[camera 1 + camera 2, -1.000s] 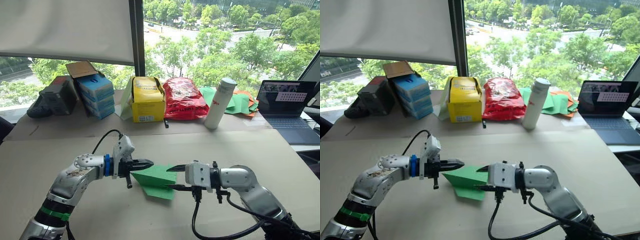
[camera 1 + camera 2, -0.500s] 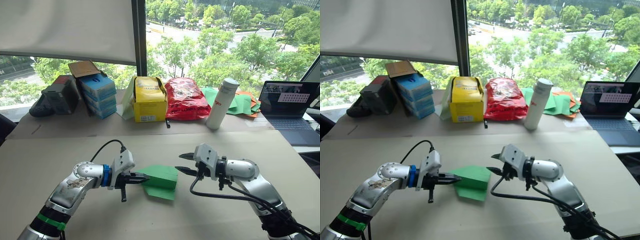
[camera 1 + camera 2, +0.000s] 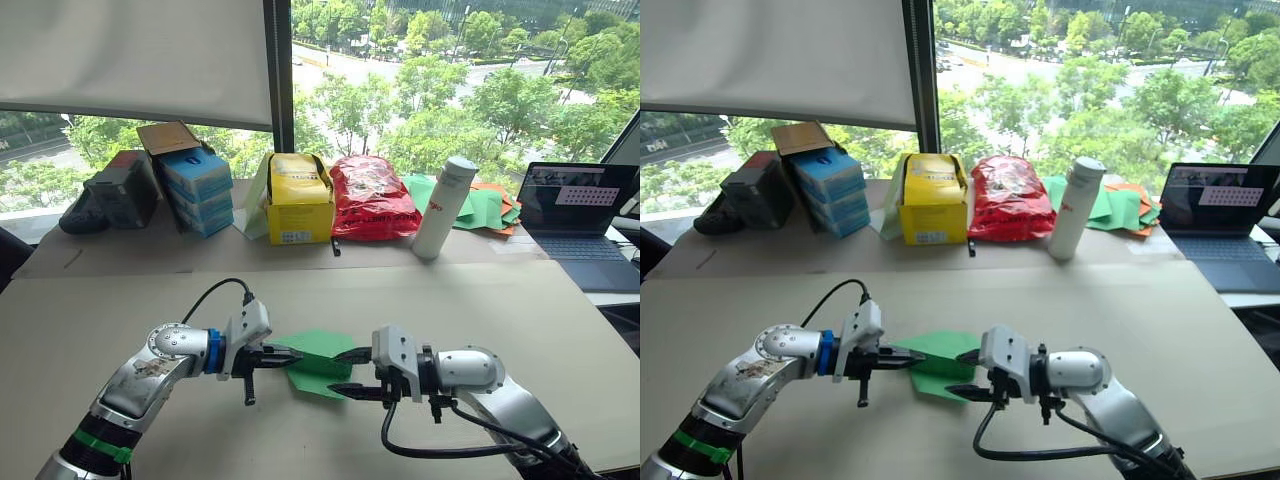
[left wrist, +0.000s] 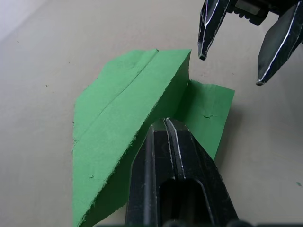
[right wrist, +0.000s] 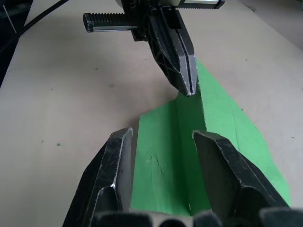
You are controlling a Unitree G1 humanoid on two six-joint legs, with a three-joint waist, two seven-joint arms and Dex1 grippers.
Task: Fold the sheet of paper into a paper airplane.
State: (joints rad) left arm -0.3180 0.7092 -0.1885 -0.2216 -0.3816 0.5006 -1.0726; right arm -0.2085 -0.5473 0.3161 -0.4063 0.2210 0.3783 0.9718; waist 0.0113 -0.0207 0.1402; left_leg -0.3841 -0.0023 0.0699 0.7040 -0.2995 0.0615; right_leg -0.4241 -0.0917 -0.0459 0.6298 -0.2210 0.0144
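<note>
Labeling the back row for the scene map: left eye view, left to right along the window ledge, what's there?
Dark box → blue boxes → yellow box → red bag → white bottle → pile of green and orange papers → laptop.

the sheet of paper (image 3: 318,362) lies on the table (image 3: 120,300), between the left hand (image 3: 290,354) and right hand (image 3: 345,372).
</note>
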